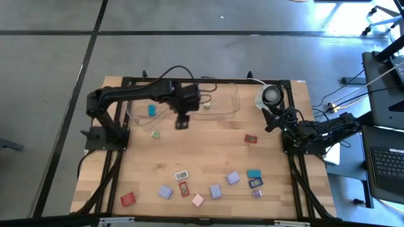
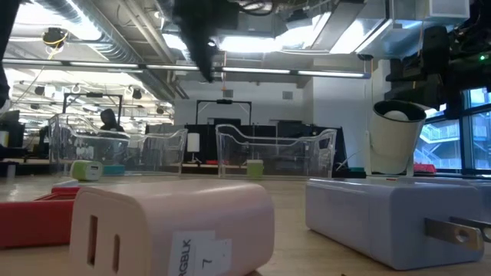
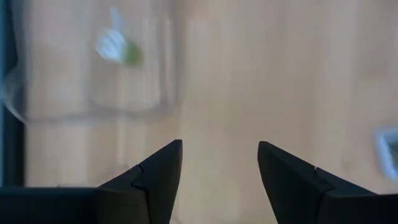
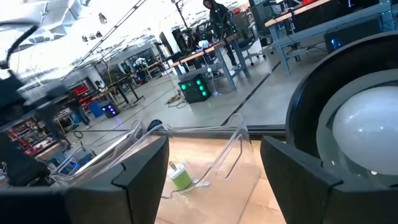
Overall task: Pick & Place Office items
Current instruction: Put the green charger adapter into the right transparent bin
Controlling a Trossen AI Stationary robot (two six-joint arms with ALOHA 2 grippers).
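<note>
1. High view: the office items [image 1: 214, 190] lie scattered along the lower half of the frame, long axes pointing various ways.
2. Left gripper [image 1: 182, 124] hovers upper centre, fingers parted and empty, just below the clear tray [image 1: 230, 107].
3. Right gripper [image 1: 271, 123] waits at upper right, fingers parted, empty.

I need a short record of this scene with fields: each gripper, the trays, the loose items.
left gripper: open, empty, above the table by the clear trays
right gripper: open, empty, at the table's right edge near the round white object
in trays: teal block, green item
loose: blocks along the near edge, such as red block
</note>
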